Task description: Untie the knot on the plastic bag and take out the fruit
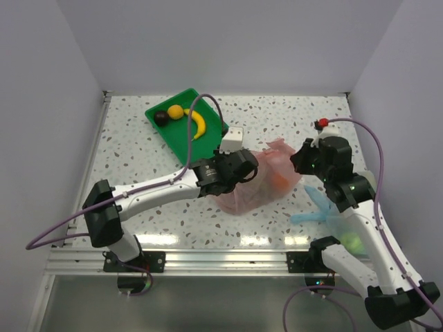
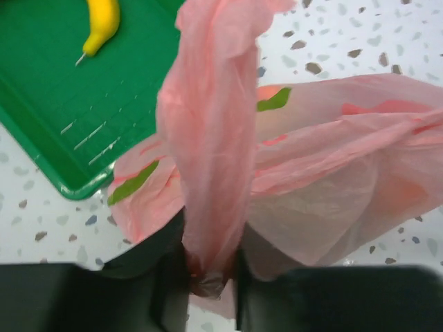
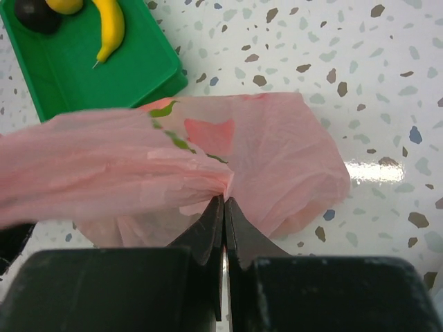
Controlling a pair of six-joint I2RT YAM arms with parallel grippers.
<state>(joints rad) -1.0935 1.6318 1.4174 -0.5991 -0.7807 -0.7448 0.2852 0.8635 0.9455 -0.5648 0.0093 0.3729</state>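
The pink plastic bag (image 1: 257, 187) lies mid-table, bunched between my two grippers. My left gripper (image 1: 250, 166) is shut on a twisted strip of the bag (image 2: 208, 173); the jaws pinch its end in the left wrist view (image 2: 211, 277). My right gripper (image 1: 299, 160) is shut on a gathered fold of the bag (image 3: 138, 173), with the jaws closed tight at the pinch (image 3: 225, 202). An orange fruit (image 1: 280, 181) shows dimly through the plastic. I cannot make out the knot among the folds.
The green tray (image 1: 181, 133) stands at the back left with a banana (image 1: 199, 123), a yellow fruit (image 1: 176, 111) and a near-black fruit (image 1: 160, 117). A pale blue bag (image 1: 331, 213) with a green fruit (image 1: 353, 242) lies under the right arm.
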